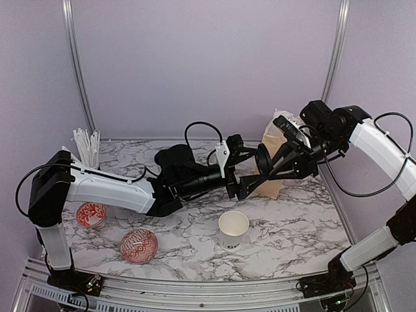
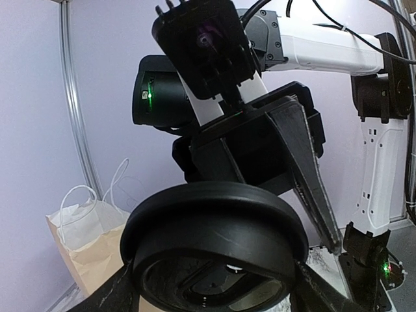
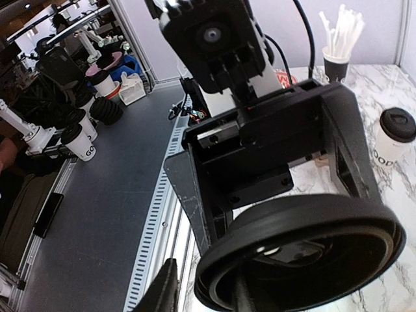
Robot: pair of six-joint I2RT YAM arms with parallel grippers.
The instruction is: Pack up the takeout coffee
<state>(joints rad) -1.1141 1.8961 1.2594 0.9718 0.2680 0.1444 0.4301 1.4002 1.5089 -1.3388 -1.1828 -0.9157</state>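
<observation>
Top external view, contents of marble table (image 1: 292, 234):

1. Lid (image 1: 263, 159): round, black plastic. It is held on edge in the air above mid-table, between the two grippers, in front of the bag.
2. Left gripper (image 1: 259, 166): reaches in from the left. Its jaws stand wide. In the left wrist view its fingers (image 2: 107, 296) lie one at each side of the lid, against the edge.
3. Right gripper (image 1: 270, 162): reaches in from the right and faces the left one. Its jaws are narrow and set across the lid's rim. In the right wrist view one finger (image 3: 164, 292) sits just outside the rim with a sliver of light between; whether the rim is still pinched cannot be told.
4. Open cup (image 1: 233, 227): white paper, upright, no lid, near the table's front and below the grippers. Part of its black lettering shows on the near wall, a "G".
5. Lidded cup (image 3: 396, 133): white with a black lid, upright on the marble. "GOOD" is printed in black and runs around its side. It shows best in the right wrist view.
6. Bag (image 1: 276, 187): tan paper with white handles, upright at the right rear.
7. Bowls, two, red-and-white patterned: one (image 1: 91, 213) at the left, one (image 1: 138, 244) at the front left.
8. Straw cup (image 1: 88, 148): holds white straws, left rear corner.
9. Spare cups (image 3: 83, 144): lidded, off the table in the room beyond. One reads "GO".
</observation>
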